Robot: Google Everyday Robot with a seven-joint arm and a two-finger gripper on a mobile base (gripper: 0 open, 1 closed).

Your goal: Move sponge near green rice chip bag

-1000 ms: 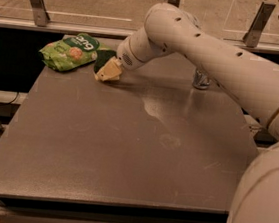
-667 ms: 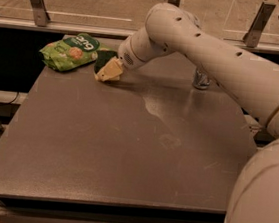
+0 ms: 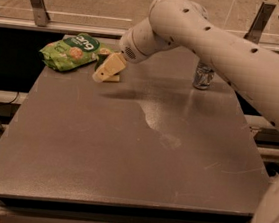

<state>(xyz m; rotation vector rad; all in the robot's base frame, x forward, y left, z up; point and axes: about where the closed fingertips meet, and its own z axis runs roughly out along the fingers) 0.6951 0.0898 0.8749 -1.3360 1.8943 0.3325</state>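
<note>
Our gripper (image 3: 104,74), a cream-coloured wedge at the end of the thick white perforated arm (image 3: 222,47), sits low at the far left part of the table, tilted down and to the left with its tip a little above the tabletop. It lies right over the sponge. It is open, not clamped on the sponge.

The wavy kitchen sponge with the dark green scouring top and pale yellow foam (image 3: 103,56) shows only in part: a patch of dark green peeks out behind the gripper, and a sliver of pale foam shows beneath it on the table. It lies just beside the crinkled light-green rice chip bag with the dark green label and pictured round crackers (image 3: 68,52), at the bag's right end and very close to it; we cannot make out whether the two touch.

The bag lies flat near the far left corner of the wide grey matte table (image 3: 125,152). A small silvery can (image 3: 203,75) stands upright at the far right side, well apart from the sponge and partly behind the arm.
</note>
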